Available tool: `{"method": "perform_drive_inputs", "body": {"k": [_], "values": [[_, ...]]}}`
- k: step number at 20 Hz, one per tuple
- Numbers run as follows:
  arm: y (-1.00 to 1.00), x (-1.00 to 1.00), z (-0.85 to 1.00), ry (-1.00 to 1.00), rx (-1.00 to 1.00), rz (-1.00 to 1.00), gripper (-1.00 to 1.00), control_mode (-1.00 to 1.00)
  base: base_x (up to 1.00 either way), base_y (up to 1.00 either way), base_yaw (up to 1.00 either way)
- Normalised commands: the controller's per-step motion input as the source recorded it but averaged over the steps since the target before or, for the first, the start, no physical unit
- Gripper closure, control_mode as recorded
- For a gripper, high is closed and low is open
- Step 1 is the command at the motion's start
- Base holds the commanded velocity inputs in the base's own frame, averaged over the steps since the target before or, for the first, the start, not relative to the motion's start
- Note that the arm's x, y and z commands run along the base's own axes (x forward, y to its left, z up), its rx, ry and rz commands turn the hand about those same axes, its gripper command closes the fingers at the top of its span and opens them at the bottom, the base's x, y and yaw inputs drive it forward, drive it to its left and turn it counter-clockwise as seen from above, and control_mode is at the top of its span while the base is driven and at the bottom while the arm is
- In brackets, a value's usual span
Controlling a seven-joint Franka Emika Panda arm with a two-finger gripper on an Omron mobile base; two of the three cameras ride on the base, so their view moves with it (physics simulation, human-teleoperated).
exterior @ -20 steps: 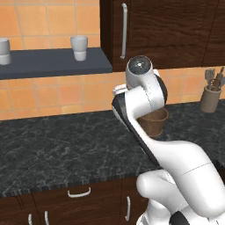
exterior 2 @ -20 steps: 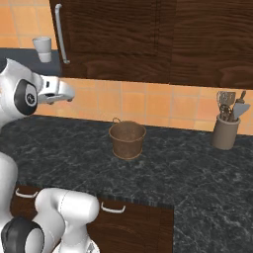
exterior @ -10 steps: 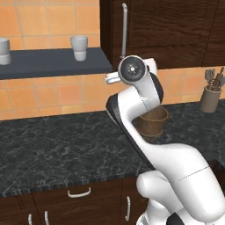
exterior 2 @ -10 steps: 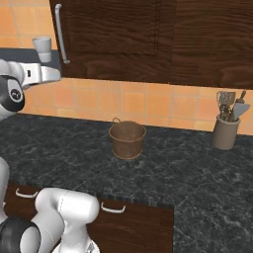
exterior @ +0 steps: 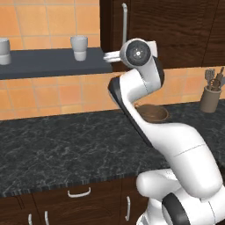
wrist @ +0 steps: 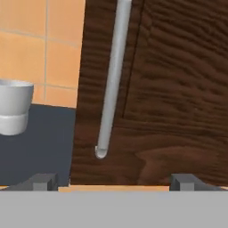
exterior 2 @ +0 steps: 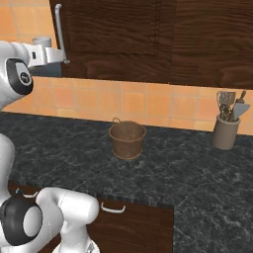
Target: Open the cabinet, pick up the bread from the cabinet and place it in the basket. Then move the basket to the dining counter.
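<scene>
The dark brown cabinet (exterior: 176, 26) (exterior 2: 148, 34) (wrist: 178, 89) hangs closed above the black counter. Its silver bar handle (exterior: 124, 22) (exterior 2: 59, 29) (wrist: 111, 84) runs down the door's left edge. My gripper (exterior: 107, 56) (exterior 2: 64, 61) (wrist: 113, 182) is open, above the cabinet's bottom edge, about level with the handle's lower part and a short way in front of the door. Its fingertips (wrist: 42, 180) stand wide apart with nothing between them. The round brown basket (exterior: 151, 113) (exterior 2: 127, 140) stands on the counter under the cabinet. The bread is hidden and the dining counter is out of view.
A dark shelf (exterior: 52, 61) left of the cabinet carries a grey cup (exterior: 79, 47) (wrist: 13, 107) close to the hand, and another cup (exterior: 3, 50) further left. A utensil holder (exterior: 210, 94) (exterior 2: 226, 128) stands at the right of the black marbled counter (exterior: 66, 140).
The arm has lifted the hand from just above the basket's height up past the cabinet's lower edge, to the height of the handle's lower part. The jaws stayed open and the basket has not moved.
</scene>
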Motion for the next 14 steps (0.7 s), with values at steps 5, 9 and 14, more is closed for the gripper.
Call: {"method": "perform_drive_inputs", "body": {"k": [5, 9, 14], "values": [[0.0, 0.33, 0.31, 0.13, 0.19, -0.02, -1.0, -1.0, 0.0, 0.0, 0.0], [0.0, 0.56, -0.19, 0.04, 0.05, 0.0, -1.0, -1.0, 0.0, 0.0, 0.0], [-0.1, 0.64, -0.27, 0.0, 0.01, 0.0, -1.0, -1.0, 0.0, 0.0, 0.0]]}}
